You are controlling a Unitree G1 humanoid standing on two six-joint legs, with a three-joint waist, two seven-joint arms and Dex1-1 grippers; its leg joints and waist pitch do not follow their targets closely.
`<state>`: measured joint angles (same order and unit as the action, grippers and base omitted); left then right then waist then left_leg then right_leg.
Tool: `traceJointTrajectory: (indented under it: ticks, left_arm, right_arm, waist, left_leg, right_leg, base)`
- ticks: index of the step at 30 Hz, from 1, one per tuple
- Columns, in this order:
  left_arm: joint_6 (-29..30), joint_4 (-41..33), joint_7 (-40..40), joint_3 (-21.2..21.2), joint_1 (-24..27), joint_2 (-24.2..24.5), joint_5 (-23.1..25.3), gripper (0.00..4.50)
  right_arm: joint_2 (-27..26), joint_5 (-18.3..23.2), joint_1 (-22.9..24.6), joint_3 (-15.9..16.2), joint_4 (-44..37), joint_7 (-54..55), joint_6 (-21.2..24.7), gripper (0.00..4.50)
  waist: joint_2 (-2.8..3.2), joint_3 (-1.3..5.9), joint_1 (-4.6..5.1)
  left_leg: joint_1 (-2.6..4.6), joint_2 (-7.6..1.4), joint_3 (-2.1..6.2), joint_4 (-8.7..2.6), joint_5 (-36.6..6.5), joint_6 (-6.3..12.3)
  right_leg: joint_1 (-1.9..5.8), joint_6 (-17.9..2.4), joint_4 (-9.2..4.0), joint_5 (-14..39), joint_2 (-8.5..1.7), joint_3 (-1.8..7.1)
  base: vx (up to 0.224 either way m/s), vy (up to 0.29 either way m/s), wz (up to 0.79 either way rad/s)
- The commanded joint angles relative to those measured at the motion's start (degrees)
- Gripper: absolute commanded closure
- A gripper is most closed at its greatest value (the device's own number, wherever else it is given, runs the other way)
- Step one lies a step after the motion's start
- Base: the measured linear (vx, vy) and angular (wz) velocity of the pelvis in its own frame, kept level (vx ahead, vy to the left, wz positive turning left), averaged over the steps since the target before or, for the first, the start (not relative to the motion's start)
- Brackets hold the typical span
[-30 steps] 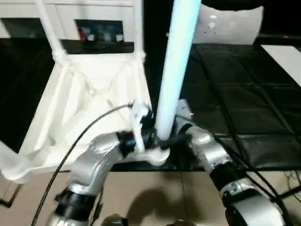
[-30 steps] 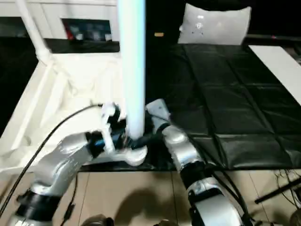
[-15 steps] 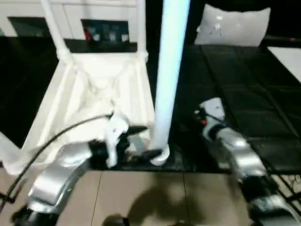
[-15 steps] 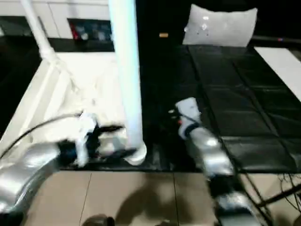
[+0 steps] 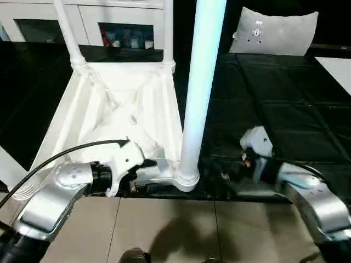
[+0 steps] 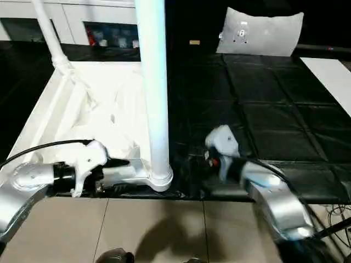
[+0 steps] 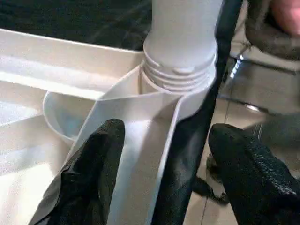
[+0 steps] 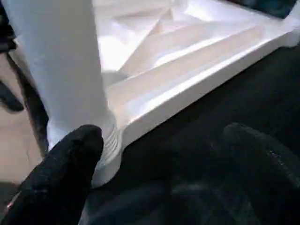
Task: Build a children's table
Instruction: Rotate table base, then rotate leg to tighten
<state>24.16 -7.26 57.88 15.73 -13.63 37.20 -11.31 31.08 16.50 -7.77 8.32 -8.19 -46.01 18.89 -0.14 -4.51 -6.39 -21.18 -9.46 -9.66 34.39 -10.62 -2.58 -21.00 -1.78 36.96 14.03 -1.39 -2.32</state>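
A thin black sheet, creased into rectangular panels, covers the workbench. At its far edge a pale grey, soft rectangular pillow-like bag stands upright, with a small dark mark on its front. A flat white board lies at the right edge of the sheet. Behind the bench stands a white cabinet with dark glass-fronted openings holding small coloured items, too small to tell apart. In front of the bench lies a beige tiled floor.
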Motion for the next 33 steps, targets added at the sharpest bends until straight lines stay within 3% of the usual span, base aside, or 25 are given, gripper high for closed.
traceJointTrajectory:
  ticks: [1, 4, 5, 8, 12, 21, 33]
  left_arm:
    - [-0.66, 1.50, 2.10, 0.89, -1.49, 0.80, 0.82, 1.61]
    - [-1.08, 3.75, 3.72, 2.29, -3.10, 0.95, 1.37, 1.66]
    - [-1.24, 4.38, 4.07, 2.70, -3.50, 0.90, 1.68, 1.95]
    - [-1.74, 7.84, 5.61, 4.40, -5.62, 0.10, 2.70, 2.08]
    - [-2.49, 10.53, 6.40, 5.39, -7.38, -0.02, 3.67, 2.48]
    - [-5.55, 16.29, 7.19, 5.92, -10.35, -1.19, 5.28, 3.17]
    - [-8.51, 18.26, 8.94, 5.97, -10.81, -2.00, 5.63, 4.16]
  right_arm:
    - [2.51, 1.86, 0.89, -0.03, -3.28, -2.81, 2.16, 0.00]
    - [4.71, 3.27, 1.40, 0.55, -5.89, -4.95, 4.52, 0.00]
    - [4.92, 3.26, 1.35, 0.64, -6.13, -5.21, 4.87, 0.00]
    - [5.74, 3.60, 1.18, 1.72, -7.50, -7.22, 6.50, 0.00]
    - [6.43, 3.83, 1.15, 2.43, -8.44, -7.68, 7.30, 0.00]
    - [5.88, 2.43, 0.26, 2.42, -8.14, -6.95, 7.46, 0.00]
    - [5.31, 2.17, -0.42, 2.57, -7.86, -6.16, 7.66, 0.00]
  waist:
    - [0.16, 3.44, -0.12]
    - [0.11, 3.47, -0.26]
    - [0.17, 3.46, -0.28]
    - [0.04, 3.42, -0.21]
    - [-0.05, 3.66, -0.31]
    - [0.08, 3.63, -0.32]
    - [0.11, 3.56, -0.43]
  left_leg:
    - [0.72, -3.68, 1.53, -4.05, -9.17, 1.85]
    - [0.67, -3.87, 1.61, -3.99, -8.44, 2.42]
    - [0.66, -3.84, 1.62, -3.99, -8.58, 2.40]
    - [0.80, -3.87, 1.61, -4.00, -9.13, 2.19]
    - [0.67, -3.94, 1.65, -3.86, -7.55, 2.32]
    - [0.61, -3.98, 1.66, -3.81, -7.87, 2.07]
    - [0.75, -4.11, 1.71, -3.95, -9.01, 1.70]
  right_leg:
    - [1.72, -8.01, -5.61, 8.52, -6.52, 3.73]
    - [1.77, -8.48, -5.45, 7.42, -6.68, 3.62]
    - [1.78, -8.47, -5.52, 8.17, -6.72, 3.62]
    - [1.72, -8.63, -5.69, 9.99, -6.80, 3.61]
    - [1.87, -9.02, -5.34, 7.23, -6.86, 3.60]
    - [1.97, -9.83, -5.35, 6.87, -7.07, 3.55]
    - [1.86, -9.88, -5.51, 9.06, -7.20, 3.56]
  base:
    - [0.000, 0.000, 0.00]
    - [0.000, 0.000, 0.00]
    - [0.000, 0.000, 0.00]
    - [0.000, 0.000, 0.00]
    - [0.000, 0.000, 0.00]
    - [0.000, 0.000, 0.00]
    - [0.000, 0.000, 0.00]
